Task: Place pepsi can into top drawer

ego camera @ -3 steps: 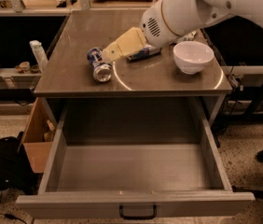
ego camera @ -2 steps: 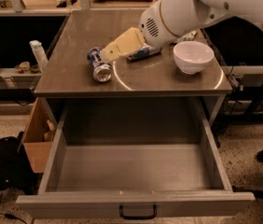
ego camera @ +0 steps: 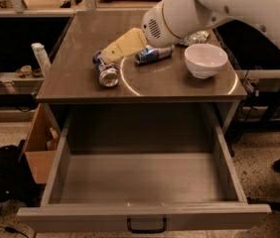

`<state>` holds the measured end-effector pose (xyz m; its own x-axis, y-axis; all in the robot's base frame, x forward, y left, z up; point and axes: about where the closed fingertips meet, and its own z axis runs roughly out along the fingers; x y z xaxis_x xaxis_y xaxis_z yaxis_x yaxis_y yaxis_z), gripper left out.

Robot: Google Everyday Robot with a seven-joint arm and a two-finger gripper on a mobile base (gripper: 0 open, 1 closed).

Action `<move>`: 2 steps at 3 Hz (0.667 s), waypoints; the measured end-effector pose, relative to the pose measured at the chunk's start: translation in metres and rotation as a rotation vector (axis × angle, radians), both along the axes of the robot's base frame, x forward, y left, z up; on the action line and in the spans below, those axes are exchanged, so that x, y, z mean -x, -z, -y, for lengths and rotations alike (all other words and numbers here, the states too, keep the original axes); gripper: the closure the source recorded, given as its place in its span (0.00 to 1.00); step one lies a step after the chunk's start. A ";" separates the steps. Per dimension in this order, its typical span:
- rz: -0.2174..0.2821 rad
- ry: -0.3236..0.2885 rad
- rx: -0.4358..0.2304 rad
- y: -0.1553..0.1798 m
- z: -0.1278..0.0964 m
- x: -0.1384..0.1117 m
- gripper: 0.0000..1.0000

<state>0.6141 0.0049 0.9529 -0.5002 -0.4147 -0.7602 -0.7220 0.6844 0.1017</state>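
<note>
The brown table (ego camera: 175, 87) fills the middle of the view, and below it the grey top drawer (ego camera: 140, 178) stands pulled fully out. The white arm (ego camera: 214, 6) reaches in from the upper right over the table. A white bowl (ego camera: 205, 60) sits near the right edge. The cream pincer (ego camera: 108, 56) meets the far end of the pepsi can (ego camera: 106, 73), which lies on its side on the table's left part; whether the pincer grips it cannot be told. A paler can (ego camera: 153, 54) lies just behind.

White arm (ego camera: 229, 6) reaching in from upper right, tan gripper (ego camera: 109, 55) angled down-left, upper centre-left.
</note>
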 end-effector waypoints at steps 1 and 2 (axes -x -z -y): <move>0.009 0.009 0.010 0.004 -0.003 -0.012 0.00; 0.009 0.019 0.015 0.012 -0.008 -0.023 0.00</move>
<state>0.6374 0.0128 0.9409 -0.5012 -0.4168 -0.7584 -0.7100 0.6990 0.0850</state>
